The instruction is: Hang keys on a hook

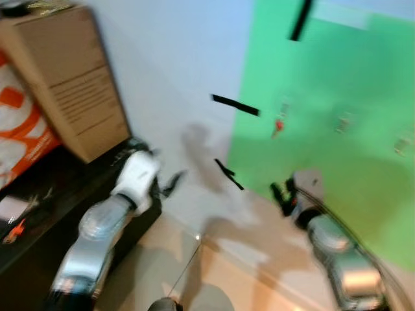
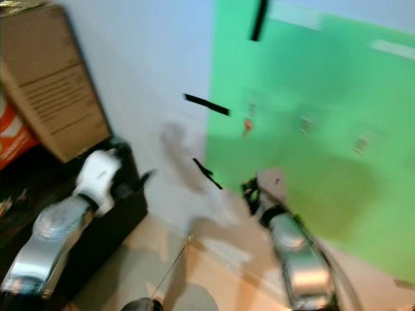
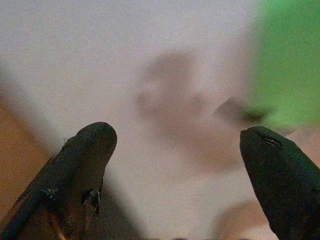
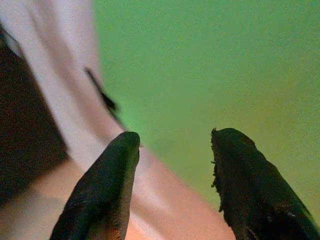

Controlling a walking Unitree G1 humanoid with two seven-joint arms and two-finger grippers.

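Left eye view, red-tagged keys point(image 1: 279, 125) on green panel point(image 1: 337, 129), above right gripper point(image 1: 283, 192); both fingers spread, empty

A blurred cardboard box point(image 1: 68, 78) stands at the far left on a dark cabinet point(image 1: 78, 188), with an orange and white bag point(image 1: 19, 126) just beside it on the left. Small items lie on the cabinet's near left part, too blurred to name. A pale wall point(image 1: 175, 58) runs behind. To the right, a large green sheet point(image 1: 337, 78) covers the wall, held by black tape strips point(image 1: 235, 104) at its left edge. The beige floor point(image 1: 220, 278) lies near.
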